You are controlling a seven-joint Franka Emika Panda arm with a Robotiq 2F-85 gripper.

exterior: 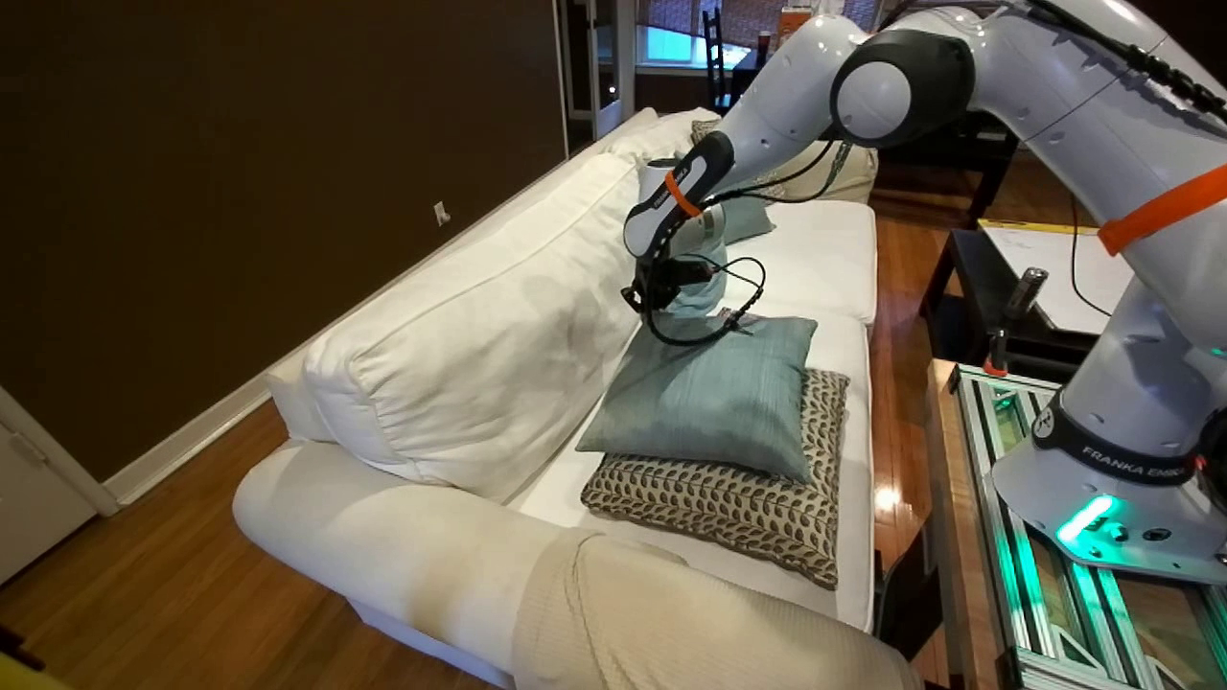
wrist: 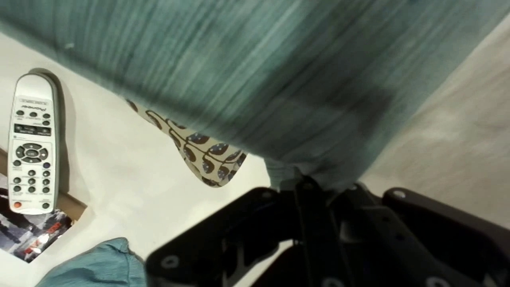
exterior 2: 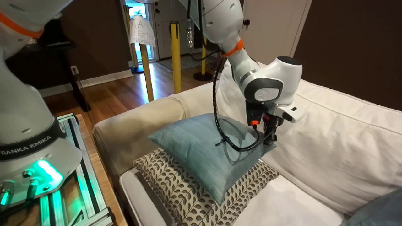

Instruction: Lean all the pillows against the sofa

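A light teal-blue pillow (exterior: 709, 393) lies on top of the black-and-cream patterned pillow (exterior: 729, 508), which rests flat on the seat of the white sofa (exterior: 460, 335). In an exterior view the teal pillow (exterior 2: 201, 147) is tilted, with the patterned pillow (exterior 2: 188, 191) under it. My gripper (exterior 2: 270, 139) points down at the teal pillow's corner nearest the back cushion. In the wrist view the gripper (wrist: 318, 187) is shut on that bunched corner of the teal pillow (wrist: 239, 75). More teal fabric (exterior: 705, 287) shows behind the gripper, and a teal pillow (exterior 2: 380, 210) shows at a frame edge.
A white remote (wrist: 34, 143) and a printed picture (wrist: 36, 231) lie on the seat beside the pillows. The sofa arm (exterior 2: 141, 131) and puffy back cushion (exterior 2: 339, 135) border the pillows. A black cable loop (exterior: 709, 335) hangs from the wrist over the teal pillow.
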